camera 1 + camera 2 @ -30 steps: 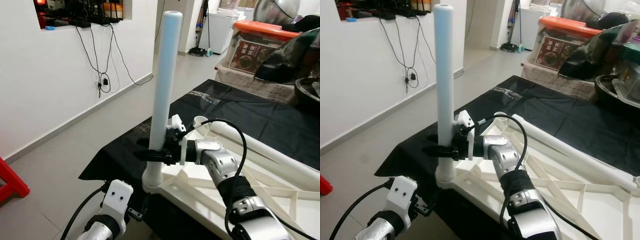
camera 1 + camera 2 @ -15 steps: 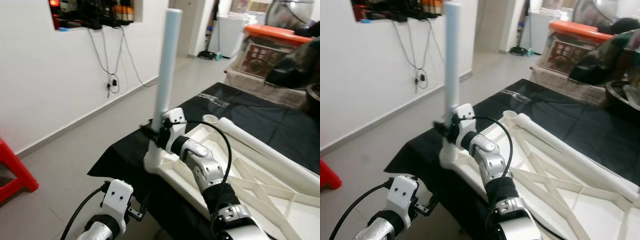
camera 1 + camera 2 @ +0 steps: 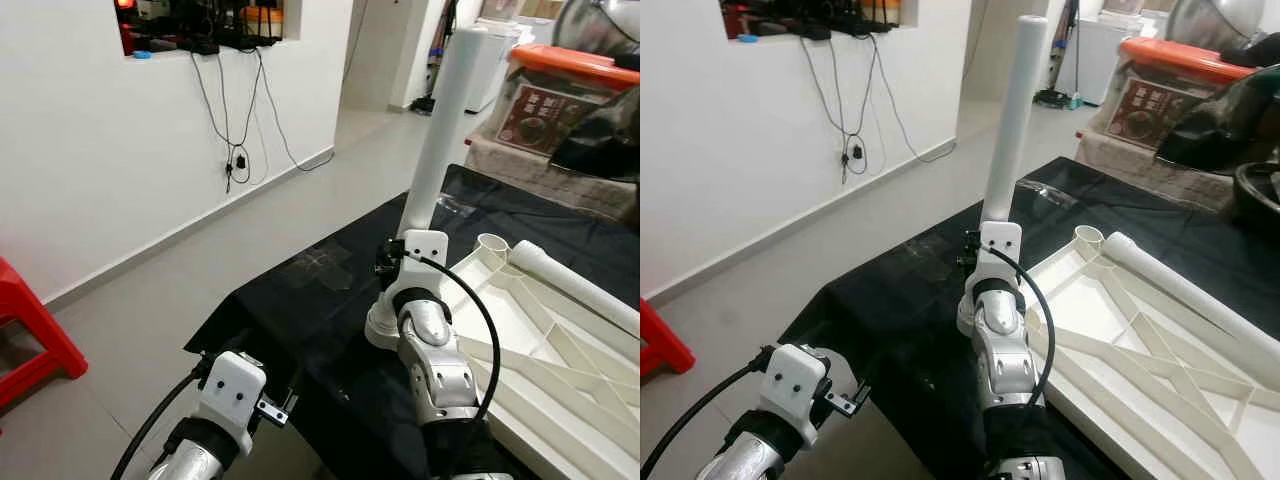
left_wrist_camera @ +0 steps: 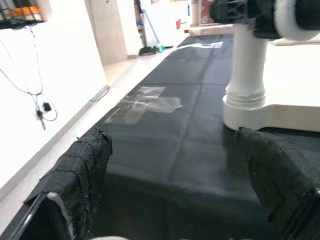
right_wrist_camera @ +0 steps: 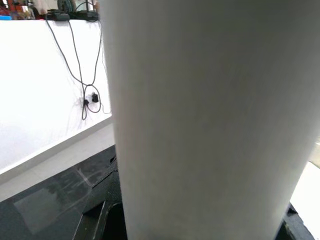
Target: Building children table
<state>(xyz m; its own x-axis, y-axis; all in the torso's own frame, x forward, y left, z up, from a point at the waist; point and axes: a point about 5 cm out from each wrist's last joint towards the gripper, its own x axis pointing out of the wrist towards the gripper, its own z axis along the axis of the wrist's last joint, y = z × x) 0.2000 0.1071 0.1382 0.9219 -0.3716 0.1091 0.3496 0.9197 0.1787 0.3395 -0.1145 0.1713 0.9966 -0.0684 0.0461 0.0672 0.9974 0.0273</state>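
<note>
Nearest us, our left end effector (image 3: 262, 400) hangs low at the worktop's (image 3: 300, 300) near edge, fingers (image 4: 82, 172) spread and empty, presumably kept clear. Beyond and to its right, our right end effector (image 3: 392, 268) is clenched on the white table leg (image 3: 440, 130) just above its base, holding it upright in the corner socket (image 3: 380, 328) of the upturned tabletop (image 3: 530, 320), likely to seat or twist it home. Farther right of that end effector, a second leg (image 3: 575, 285) lies along the tabletop's far edge.
</note>
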